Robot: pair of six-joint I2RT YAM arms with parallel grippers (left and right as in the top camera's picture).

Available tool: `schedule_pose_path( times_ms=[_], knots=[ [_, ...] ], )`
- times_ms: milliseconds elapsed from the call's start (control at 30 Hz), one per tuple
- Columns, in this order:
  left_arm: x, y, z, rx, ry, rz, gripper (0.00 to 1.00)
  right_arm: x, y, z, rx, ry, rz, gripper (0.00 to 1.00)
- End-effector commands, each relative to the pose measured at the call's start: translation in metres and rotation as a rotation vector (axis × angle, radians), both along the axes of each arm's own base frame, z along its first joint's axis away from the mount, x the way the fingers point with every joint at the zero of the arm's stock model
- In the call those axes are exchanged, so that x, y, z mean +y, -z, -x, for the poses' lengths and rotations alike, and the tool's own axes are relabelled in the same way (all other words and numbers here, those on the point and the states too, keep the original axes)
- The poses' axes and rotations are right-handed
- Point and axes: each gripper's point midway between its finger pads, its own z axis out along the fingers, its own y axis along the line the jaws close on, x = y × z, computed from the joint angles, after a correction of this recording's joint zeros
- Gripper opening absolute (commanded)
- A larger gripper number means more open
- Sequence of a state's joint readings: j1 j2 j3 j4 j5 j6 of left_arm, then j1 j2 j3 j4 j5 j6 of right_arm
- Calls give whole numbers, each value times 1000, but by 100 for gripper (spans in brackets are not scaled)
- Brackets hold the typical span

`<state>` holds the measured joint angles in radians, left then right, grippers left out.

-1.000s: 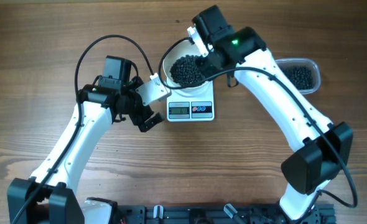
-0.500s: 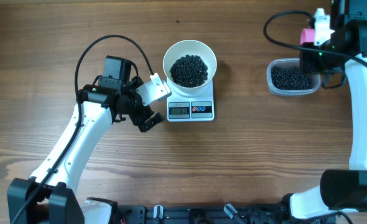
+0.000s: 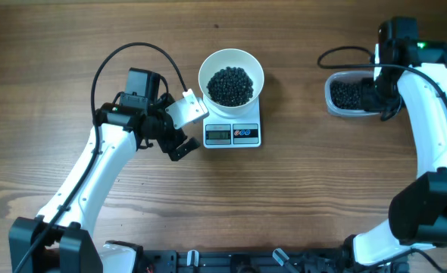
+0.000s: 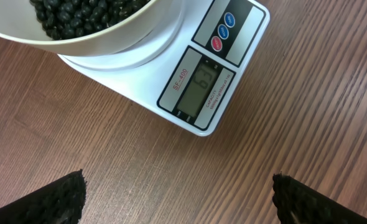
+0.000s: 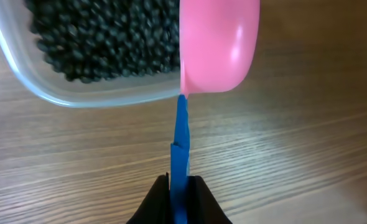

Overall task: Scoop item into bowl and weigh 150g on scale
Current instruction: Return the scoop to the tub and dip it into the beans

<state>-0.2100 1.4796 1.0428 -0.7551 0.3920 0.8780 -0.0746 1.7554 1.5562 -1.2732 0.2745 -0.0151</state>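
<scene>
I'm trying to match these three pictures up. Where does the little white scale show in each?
Overhead: the scale at the centre, under the white bowl.
Left wrist: upper middle, at an angle, display and buttons showing.
Right wrist: not in it.
Shared landmark: the white bowl of black beans, standing on the scale in both.

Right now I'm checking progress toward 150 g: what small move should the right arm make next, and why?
Probably lower the pink scoop into the beans in the clear tub for another load: the right gripper holds it empty at the tub's edge, and the scale display seems to read 63.
</scene>
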Motion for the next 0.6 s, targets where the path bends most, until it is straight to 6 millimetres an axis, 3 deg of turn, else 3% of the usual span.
schedule_pose_path(
  times_ms=[0,267,567],
  knots=[
    [-3,-1,-1,0,15,18,100,-6,19,0,57,10,34,4],
    [-3,-1,-1,0,15,18,100,16,46,1,141,-72,-102,4],
    [-3,-1,-1,0,15,18,100,48,48,16,205,-144,-285,4]
  ],
)
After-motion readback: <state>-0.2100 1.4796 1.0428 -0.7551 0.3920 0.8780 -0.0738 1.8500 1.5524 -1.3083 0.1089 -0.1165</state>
